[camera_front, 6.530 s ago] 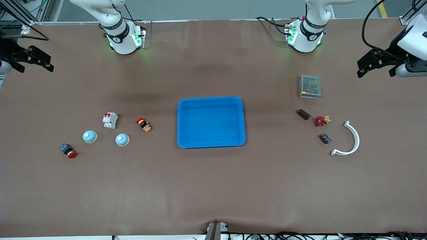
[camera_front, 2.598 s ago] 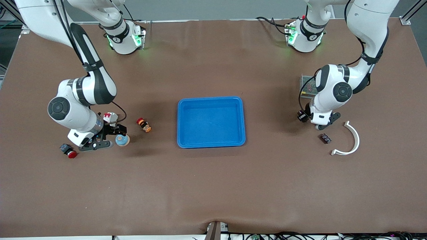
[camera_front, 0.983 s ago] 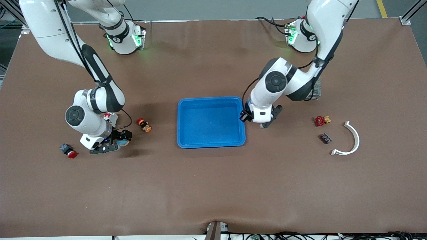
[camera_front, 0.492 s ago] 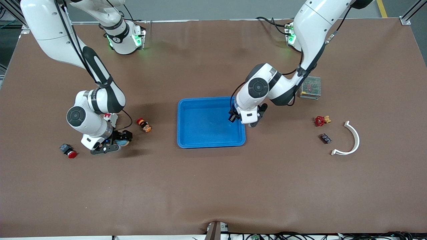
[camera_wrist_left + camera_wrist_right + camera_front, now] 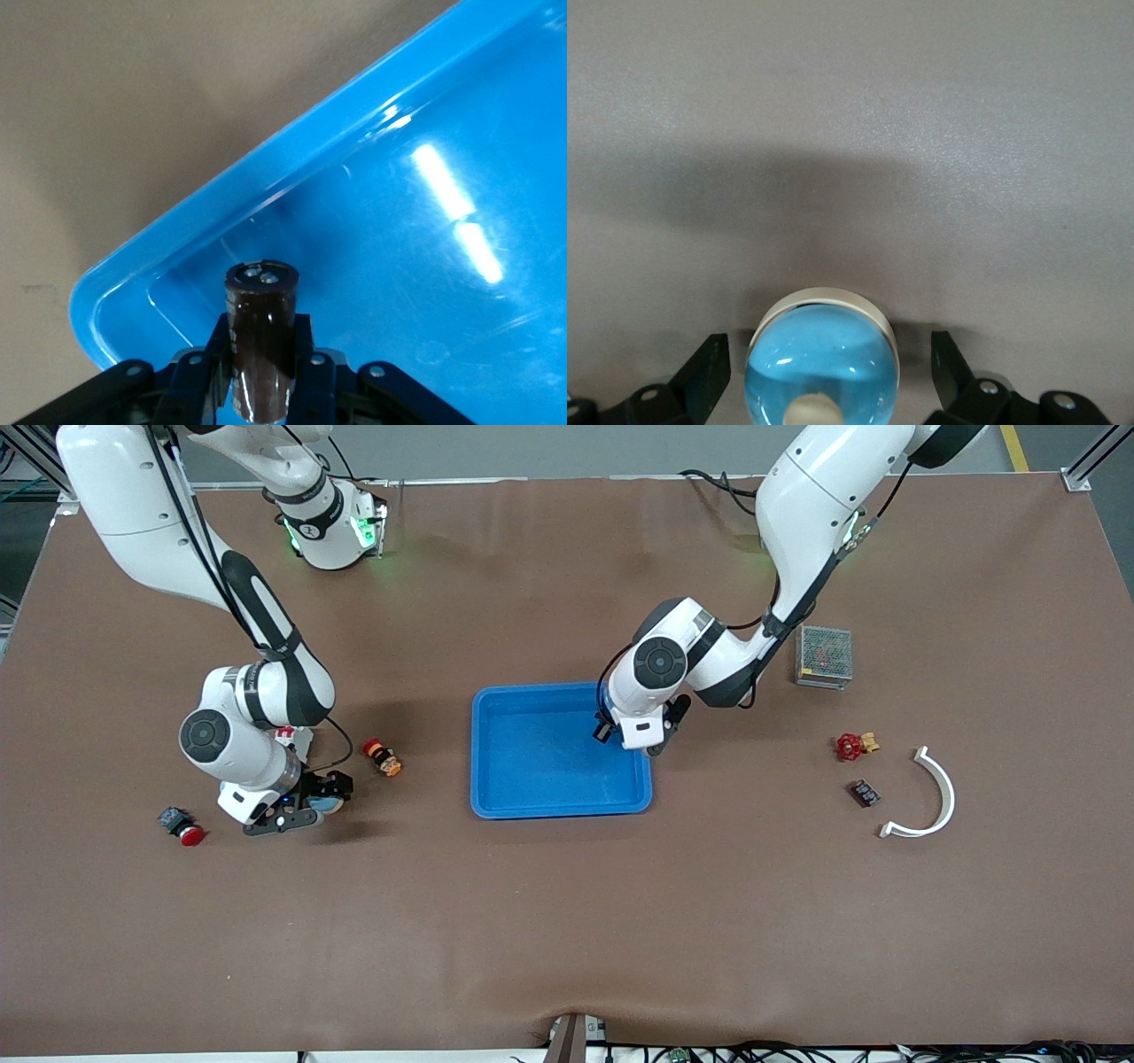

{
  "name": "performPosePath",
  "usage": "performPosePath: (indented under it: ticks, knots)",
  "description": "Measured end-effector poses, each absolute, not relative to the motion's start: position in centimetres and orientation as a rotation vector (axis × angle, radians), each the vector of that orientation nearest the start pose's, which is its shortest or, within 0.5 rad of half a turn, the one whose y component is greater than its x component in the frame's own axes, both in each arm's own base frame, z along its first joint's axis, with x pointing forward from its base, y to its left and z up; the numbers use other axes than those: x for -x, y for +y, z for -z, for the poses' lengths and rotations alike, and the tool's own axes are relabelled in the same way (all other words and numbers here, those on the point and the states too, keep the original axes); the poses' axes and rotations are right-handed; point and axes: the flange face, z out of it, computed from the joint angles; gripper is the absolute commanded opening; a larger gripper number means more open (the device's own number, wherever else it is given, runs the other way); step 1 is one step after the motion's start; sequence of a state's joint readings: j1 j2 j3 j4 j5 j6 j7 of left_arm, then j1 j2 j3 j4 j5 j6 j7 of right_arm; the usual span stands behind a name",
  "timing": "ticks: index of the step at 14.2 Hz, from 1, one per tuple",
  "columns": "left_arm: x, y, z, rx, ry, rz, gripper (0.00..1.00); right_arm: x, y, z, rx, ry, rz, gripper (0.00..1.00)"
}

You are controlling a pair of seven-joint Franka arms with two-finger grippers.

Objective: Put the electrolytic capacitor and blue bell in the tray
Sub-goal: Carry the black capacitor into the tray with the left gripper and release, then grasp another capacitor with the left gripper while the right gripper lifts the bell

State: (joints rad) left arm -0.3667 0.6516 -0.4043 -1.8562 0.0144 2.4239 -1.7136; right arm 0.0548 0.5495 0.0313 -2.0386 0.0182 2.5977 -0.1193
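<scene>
Left gripper (image 5: 631, 737) hung over the tray (image 5: 532, 802), above the corner toward the left arm's end of the table and nearer the robots' bases. Its fingers (image 5: 199, 381) were clamped on a dark brown capacitor (image 5: 260, 336), a short cylinder with two metal terminals on its top face. In the left wrist view the capacitor stood over the blue floor just inside the raised rim at that rounded corner. Whether it touched the floor could not be told.

Right gripper (image 5: 301, 808) was low over the table toward the right arm's end, with a blue bell (image 5: 822, 367) between its fingers (image 5: 702, 372). In the right wrist view the fingers stood spread on either side of the bell with a gap showing on each side, so they were not gripping it. The bell had a glossy blue dome, a pale button on top and a cream base ring; in the front view only a sliver of it showed under the gripper.

Near that gripper lay a red push button (image 5: 182, 827), a white circuit breaker (image 5: 288, 735) mostly hidden by the arm, and a small red-and-orange part (image 5: 383, 757). Toward the left arm's end lay a metal mesh box (image 5: 824, 655), a red valve handle (image 5: 853, 745), a small dark part (image 5: 864, 792) and a white curved bracket (image 5: 930, 797).
</scene>
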Motion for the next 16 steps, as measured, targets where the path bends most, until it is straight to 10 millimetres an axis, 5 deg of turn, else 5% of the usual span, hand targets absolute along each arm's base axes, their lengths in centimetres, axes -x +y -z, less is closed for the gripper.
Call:
performPosePath:
  ticks: [3,10,13,16]
  knots:
    - [-47.0,-43.4,-18.6,2.772,-1.528,-0.369,1.00,-59.4,5.1,-17.0,3.102,-0.291,0.016,0.87]
    - [-49.8,-42.6,-22.1,2.798,-1.566,-0.302,1.00,-59.5,5.1,-17.1,3.102,-0.292,0.019,0.59]
    - [-52.6,-39.0,-26.2,2.749,-1.624,-0.259,1.00,-59.5,5.1,-17.1,3.102,-0.293,0.020,0.55]
    - [-55.0,-33.4,-29.2,2.674,-1.624,-0.258,1.00,-59.5,5.3,-17.1,3.101,-0.296,0.019,0.55]
